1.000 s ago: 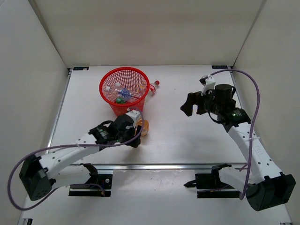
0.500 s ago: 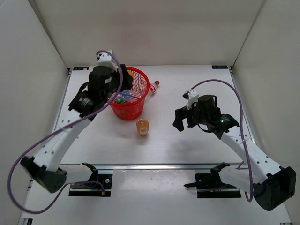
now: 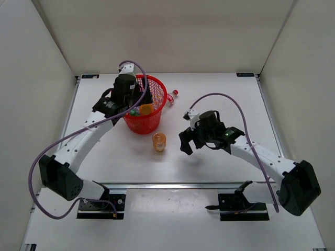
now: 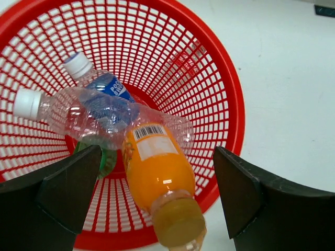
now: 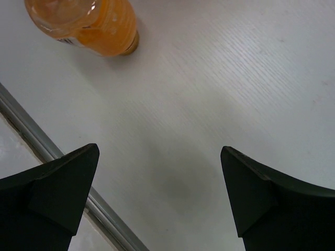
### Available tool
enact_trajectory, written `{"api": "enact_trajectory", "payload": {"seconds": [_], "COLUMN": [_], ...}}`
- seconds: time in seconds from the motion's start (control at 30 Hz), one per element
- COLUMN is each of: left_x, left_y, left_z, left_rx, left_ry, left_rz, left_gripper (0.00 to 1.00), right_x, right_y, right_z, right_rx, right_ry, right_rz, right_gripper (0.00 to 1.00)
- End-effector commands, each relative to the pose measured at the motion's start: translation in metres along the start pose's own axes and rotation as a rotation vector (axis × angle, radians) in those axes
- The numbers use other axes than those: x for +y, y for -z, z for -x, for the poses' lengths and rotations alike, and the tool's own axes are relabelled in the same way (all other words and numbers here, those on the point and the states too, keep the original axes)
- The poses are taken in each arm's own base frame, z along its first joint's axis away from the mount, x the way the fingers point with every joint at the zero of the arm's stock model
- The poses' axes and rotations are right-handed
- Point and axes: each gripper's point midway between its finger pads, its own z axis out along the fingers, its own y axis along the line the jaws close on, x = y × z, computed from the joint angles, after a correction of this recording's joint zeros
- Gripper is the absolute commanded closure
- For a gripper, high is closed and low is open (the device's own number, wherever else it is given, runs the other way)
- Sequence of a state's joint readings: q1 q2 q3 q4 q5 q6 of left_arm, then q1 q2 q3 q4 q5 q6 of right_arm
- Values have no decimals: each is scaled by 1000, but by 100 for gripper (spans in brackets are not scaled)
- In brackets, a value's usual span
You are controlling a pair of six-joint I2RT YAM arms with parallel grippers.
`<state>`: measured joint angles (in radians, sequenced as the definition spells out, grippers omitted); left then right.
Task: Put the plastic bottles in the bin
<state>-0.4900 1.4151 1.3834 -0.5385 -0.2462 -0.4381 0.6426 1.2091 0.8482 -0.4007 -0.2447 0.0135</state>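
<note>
Now my left gripper (image 4: 157, 157) hangs over the red mesh bin (image 4: 209, 68), jaws spread wide, with one orange bottle (image 4: 157, 172) lying loose inside across the clear bottles (image 4: 68, 115). My right gripper (image 5: 159, 151) is spread wide too, low over the white table (image 5: 235, 78), and the other orange bottle (image 5: 89, 23) stands near it.

White arms (image 3: 78, 149), black fingers (image 4: 63, 193), purple cables (image 3: 215, 94)

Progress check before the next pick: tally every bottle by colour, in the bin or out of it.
Orange bottles: 2
Clear bottles: 3
Green bottle: 1
Total: 6
</note>
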Motion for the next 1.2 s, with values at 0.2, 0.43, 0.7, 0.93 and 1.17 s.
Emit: {"api": "enact_trajectory", "payload": {"seconds": [0.2,0.43,0.7,0.93,1.17], "left_x": [56,105,118,128,125], "left_y": [88,129,155,168,156], "left_z": [-3,-64,-85,-80,-94], "left_rx": [-13,97,104,63,77], "left_ry": [45,82,115,133,160], "left_rz": [133,236,251,286,261], "left_gripper": [1,1,1,1,1], "right_x": [29,75,79,71,64], "right_y": [-43,-80,-119,-120,-47], "right_z": [38,51,80,86,104], "right_rx": [-118,-168,-270,-268,-326], "right_ry": [222,308,293,180,124], "right_rz": [111,248,152,165,152], "right_gripper": [0,1,1,59,83]}}
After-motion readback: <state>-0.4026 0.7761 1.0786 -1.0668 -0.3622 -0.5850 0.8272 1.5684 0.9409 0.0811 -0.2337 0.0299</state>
